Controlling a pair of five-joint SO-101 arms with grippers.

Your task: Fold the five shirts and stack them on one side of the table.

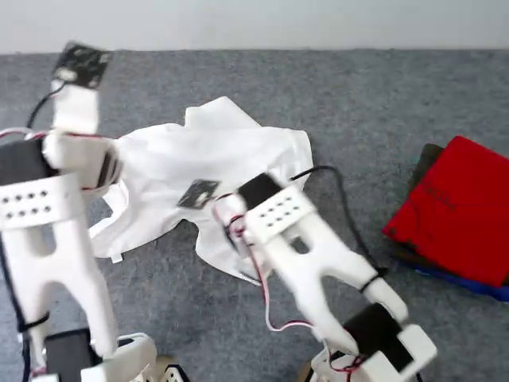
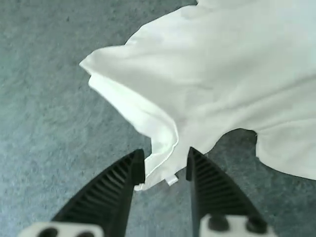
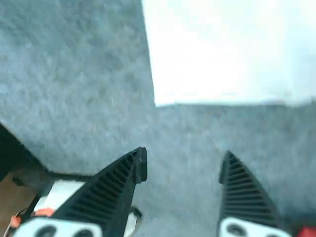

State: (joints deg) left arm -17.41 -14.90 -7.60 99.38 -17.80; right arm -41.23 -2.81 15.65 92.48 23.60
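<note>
Loose white cotton shirt [image 1: 223, 151] is lying crumpled and unfolded around the middle of the grey felt-like tabletop [image 1: 382, 95], sleeves splayed, so it is probably the one being worked now. Folded red shirt [image 1: 457, 207] is sitting on top of darker folded pieces [image 1: 425, 163] at the right edge, likely the stack being built there to keep the folding space free. Left gripper [image 2: 165, 163] is hanging high over the shirt's side toward the left edge, jaws partly apart, a hem corner of the white cloth lying below them. It is not clamping the cloth and looks lined up for a pinch. Right gripper [image 3: 185, 170] is hovering over bare tabletop on the shirt's near-edge side, jaws spread wide, holding nothing. The shirt's straight edge is lying just ahead of its tips, apart from them, probably so it can take a second corner.
</note>
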